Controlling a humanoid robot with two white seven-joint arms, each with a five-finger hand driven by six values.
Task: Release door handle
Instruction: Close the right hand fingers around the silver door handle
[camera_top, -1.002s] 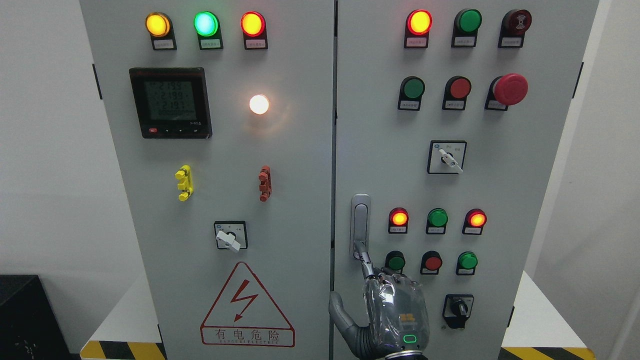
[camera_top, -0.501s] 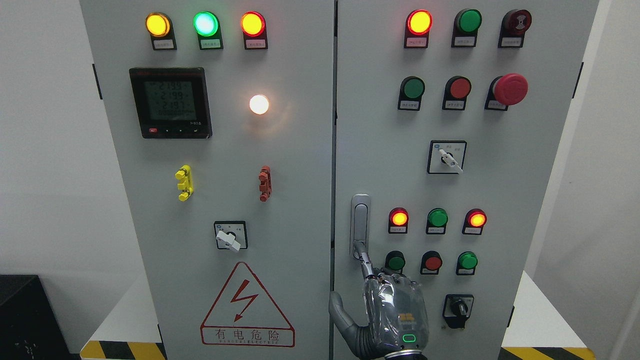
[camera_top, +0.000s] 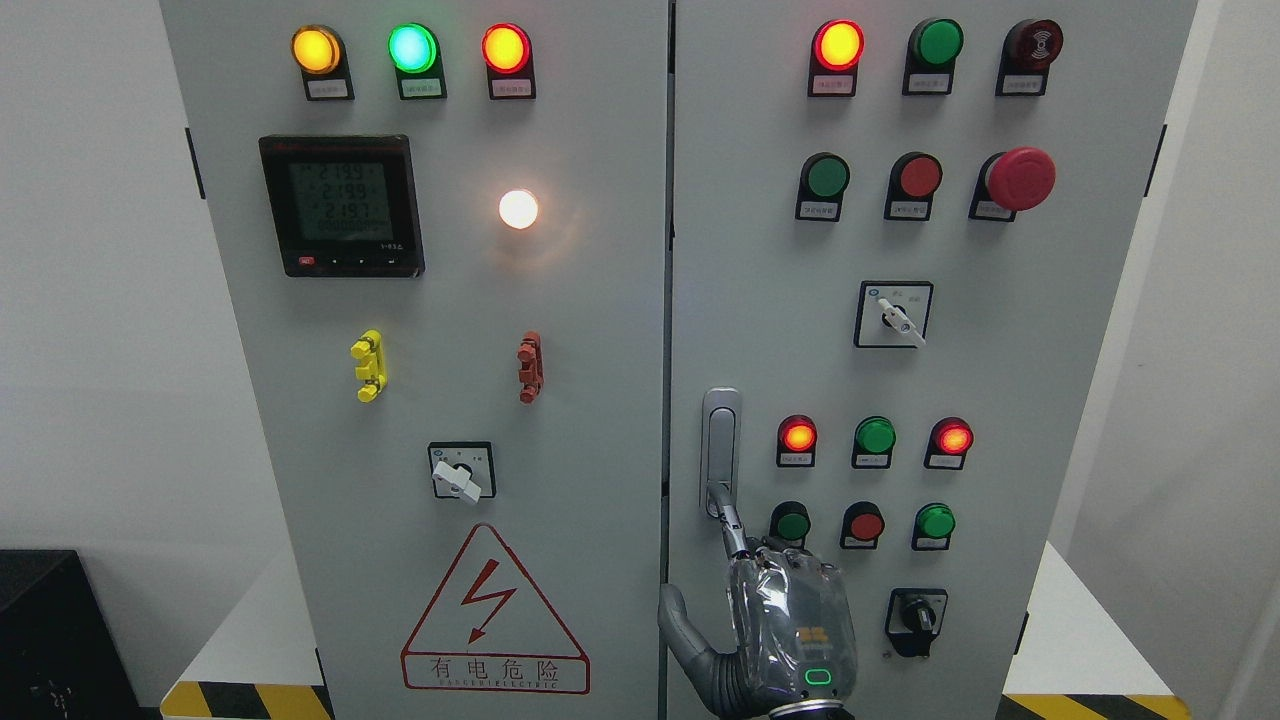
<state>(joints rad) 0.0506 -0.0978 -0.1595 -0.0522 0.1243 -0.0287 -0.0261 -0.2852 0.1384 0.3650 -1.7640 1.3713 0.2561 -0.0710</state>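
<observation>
Handle near the seam, on the right door

The silver metal door handle (camera_top: 721, 450) sits left of the round buttons (camera_top: 875, 437), with the grey robotic right hand (camera_top: 790, 630) just below, touching its lower end.

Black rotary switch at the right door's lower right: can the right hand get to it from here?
Probably yes. The black rotary switch sits just right of the right hand, with bare panel between them. The hand must first let go of the door handle.

Button labels (camera_top: 828, 86) too small.
</observation>
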